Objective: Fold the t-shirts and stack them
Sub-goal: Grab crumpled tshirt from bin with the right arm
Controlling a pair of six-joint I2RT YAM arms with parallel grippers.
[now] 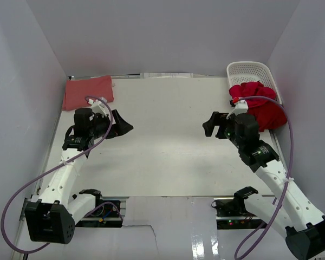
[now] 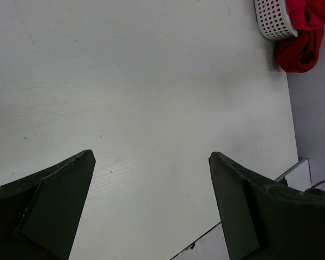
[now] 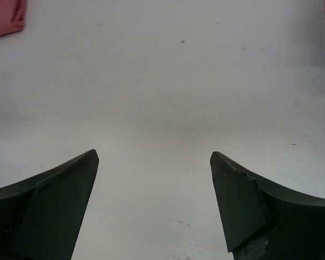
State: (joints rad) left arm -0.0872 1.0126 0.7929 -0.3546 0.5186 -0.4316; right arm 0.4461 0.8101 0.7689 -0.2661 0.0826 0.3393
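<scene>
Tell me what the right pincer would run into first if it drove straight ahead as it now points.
Most likely the bare table: the right pincer, open, tilts down toward plain white surface. The salmon-pink shirt lies left of that line, so it looks missed, though depth is unclear.

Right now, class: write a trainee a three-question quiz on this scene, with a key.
1. True or false: the pink shirt lies at the far left corner of the table.
2. Where are the red shirts? A: heaped in and spilling from the white basket; B: spread mid-table; C: held in a gripper.
3. Fill in: the left gripper and right gripper are both ____.
Key: 1 true; 2 A; 3 open.
</scene>
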